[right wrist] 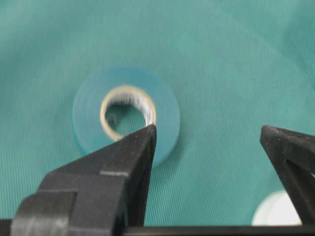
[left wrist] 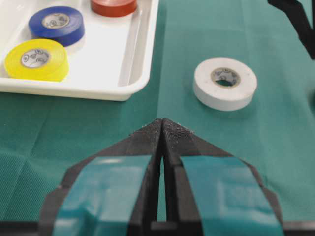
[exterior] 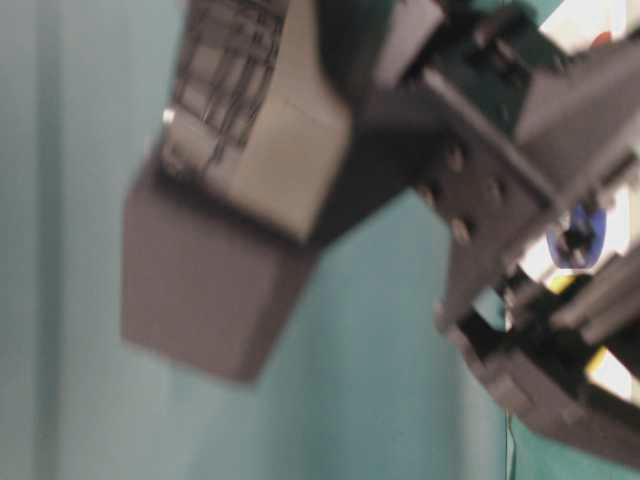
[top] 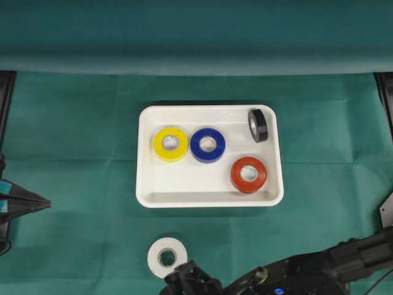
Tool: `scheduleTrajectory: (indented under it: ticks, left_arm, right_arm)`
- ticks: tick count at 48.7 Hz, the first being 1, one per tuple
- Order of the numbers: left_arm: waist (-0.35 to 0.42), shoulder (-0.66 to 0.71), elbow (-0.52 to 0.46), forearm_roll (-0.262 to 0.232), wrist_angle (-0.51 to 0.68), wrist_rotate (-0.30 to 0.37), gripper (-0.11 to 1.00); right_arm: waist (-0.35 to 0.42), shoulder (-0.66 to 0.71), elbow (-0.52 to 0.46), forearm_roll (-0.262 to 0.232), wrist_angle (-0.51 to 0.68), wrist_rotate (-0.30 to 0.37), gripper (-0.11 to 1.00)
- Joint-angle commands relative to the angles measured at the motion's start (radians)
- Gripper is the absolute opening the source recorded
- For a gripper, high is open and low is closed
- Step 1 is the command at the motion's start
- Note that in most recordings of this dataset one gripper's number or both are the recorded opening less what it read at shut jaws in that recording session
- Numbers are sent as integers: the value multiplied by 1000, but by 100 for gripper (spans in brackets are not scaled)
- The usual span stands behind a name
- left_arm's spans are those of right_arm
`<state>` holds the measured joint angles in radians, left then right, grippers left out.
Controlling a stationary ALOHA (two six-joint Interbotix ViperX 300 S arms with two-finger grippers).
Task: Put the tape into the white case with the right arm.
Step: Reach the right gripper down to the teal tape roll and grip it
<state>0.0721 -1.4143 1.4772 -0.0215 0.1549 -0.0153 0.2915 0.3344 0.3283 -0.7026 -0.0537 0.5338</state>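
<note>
Two rolls look to be outside the case. A white tape (top: 167, 257) lies flat on the green tabletop (top: 73, 153), just below the case's near rim. A teal-looking tape (right wrist: 125, 114) also lies flat and fills my right wrist view. It blends into the cloth, and I cannot find it from overhead.

The right claw (right wrist: 207, 130) hangs above that teal tape with its jaws wide apart and empty. One fingertip (right wrist: 142, 142) covers the roll's rim by the core hole, and the other is well off to the side.

To do this well, I'd shift sideways until the whole roll sits between the fingers, or put one tip in the hole. Then I'd drop straight down and close squarely, since a skewed pinch could flick it away.

The case (top: 142, 184) already holds a yellow (top: 171, 144), a blue (top: 207, 145), a red (top: 248, 174) and an on-edge black roll (top: 258, 125). I'd lift clear of the rim and aim for the bare near-left floor.

The left claw (left wrist: 162, 123) is parked closed at the side.
</note>
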Motion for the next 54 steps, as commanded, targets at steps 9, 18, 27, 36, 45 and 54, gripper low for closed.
scheduleTrajectory:
  ticks: [9, 18, 27, 36, 45, 54]
  left_arm:
    - [5, 9, -12, -2, -9, 0, 0]
    - [5, 9, -11, 0, -9, 0, 0]
    - [5, 9, -9, -2, -11, -2, 0]
    - [5, 9, -2, -2, -23, -2, 0]
    - [5, 9, -2, -2, -23, -2, 0]
    - [5, 9, -2, -2, -23, -2, 0]
  right_arm:
    - [12, 26, -95, 2, 64, 138, 69]
    - [38, 44, -147, 9, 144, 164, 69]
    - [54, 78, -170, 104, 207, 179, 69]
    - [55, 92, -178, 163, 261, 179, 69]
    - [57, 104, -193, 190, 291, 179, 69]
    - [57, 150, -224, 210, 293, 179, 69]
